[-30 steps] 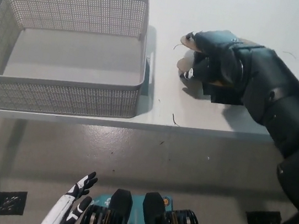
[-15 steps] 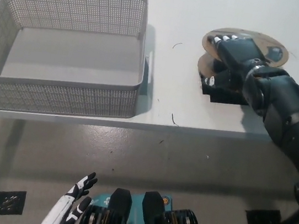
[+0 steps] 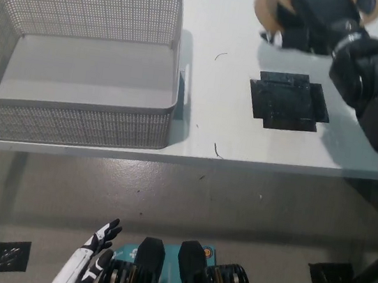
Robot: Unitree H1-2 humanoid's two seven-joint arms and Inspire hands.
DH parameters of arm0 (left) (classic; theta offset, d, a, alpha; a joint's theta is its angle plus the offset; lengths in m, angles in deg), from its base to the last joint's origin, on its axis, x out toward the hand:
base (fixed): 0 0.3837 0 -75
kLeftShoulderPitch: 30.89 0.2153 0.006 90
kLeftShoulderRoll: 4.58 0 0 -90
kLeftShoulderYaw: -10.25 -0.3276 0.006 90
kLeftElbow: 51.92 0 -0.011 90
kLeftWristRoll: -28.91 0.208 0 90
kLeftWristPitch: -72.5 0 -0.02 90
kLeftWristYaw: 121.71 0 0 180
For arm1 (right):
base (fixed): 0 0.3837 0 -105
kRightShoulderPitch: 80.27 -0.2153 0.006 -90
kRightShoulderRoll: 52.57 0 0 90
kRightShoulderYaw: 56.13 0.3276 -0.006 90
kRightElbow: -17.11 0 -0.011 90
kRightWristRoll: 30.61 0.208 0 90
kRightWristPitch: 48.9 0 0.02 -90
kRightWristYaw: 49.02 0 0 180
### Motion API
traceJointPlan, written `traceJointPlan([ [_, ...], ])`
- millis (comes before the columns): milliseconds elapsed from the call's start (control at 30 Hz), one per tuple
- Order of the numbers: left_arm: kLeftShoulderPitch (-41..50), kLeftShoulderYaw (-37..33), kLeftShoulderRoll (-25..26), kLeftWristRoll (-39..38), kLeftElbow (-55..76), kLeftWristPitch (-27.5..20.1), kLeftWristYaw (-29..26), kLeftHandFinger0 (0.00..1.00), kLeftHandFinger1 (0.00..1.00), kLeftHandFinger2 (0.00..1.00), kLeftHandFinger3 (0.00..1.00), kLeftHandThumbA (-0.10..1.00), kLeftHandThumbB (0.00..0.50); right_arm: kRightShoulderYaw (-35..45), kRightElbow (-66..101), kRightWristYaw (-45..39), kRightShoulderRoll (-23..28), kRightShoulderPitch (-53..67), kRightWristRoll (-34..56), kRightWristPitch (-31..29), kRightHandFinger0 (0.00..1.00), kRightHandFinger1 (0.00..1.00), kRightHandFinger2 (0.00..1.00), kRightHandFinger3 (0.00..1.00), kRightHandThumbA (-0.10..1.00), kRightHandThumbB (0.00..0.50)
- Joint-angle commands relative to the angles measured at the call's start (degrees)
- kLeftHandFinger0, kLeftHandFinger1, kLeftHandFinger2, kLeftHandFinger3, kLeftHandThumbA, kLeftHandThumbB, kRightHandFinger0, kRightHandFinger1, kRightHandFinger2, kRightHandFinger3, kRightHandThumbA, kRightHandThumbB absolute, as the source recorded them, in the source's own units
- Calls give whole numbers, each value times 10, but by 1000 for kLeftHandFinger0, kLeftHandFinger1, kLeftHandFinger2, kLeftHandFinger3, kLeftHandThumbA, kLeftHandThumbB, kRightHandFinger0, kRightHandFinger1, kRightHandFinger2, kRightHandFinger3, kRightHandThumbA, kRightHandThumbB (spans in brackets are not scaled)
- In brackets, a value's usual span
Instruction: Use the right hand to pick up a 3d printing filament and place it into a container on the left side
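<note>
We note the desk (image 3: 103,150), white, filling the upper part of the head view. On its left side stands the container (image 3: 72,121), a grey perforated basket, open at the top and holding nothing that we can see.

To the right of the container, well apart from it, a black cross-shaped mat (image 3: 288,101) lies flat on the desk with nothing on it.

Our right robot hand (image 3: 318,12) is up at the top edge of the view, beyond the mat, clenched around the filament spool (image 3: 269,10). The spool's tan flange shows at the hand's left and right sides; the rest is hidden by the hand or cut by the frame edge. It looks clear of the desk, though we cannot be sure from this angle.

The relation that matters: the container's opening lies to the left of the held spool and nearer the robot. We judge the carry must run leftward over the near right wall of the container before release.

Our left robot hand (image 3: 91,258) rests low at lower left, below desk level, fingers apart, holding nothing.
</note>
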Motion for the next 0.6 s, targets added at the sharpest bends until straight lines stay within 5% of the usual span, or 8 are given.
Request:
traceJointPlan([
  [0,11,-1,8,-21,13,-24,13,1000,1000,1000,1000,1000,340,50,145,65,13,-145,-37,-18,0,327,829,716,-100,193],
  [200,16,-7,5,-13,12,-24,13,1000,1000,1000,1000,1000,343,46,215,25,-34,-150,-55,-14,0,336,848,757,-100,198],
  [333,18,-11,3,-11,9,-28,15,1000,1000,1000,1000,1000,346,34,188,54,-88,-154,-63,-36,0,241,748,668,-100,243],
  [433,17,-17,0,-9,7,-27,16,1000,1000,1000,1000,1000,340,20,180,48,-126,-146,-81,-26,0,38,663,455,-100,255],
  [567,12,-22,1,-10,6,-27,19,1000,1000,1000,1000,1000,351,-1,147,51,-164,-137,-100,-36,0,0,637,446,-100,235],
])
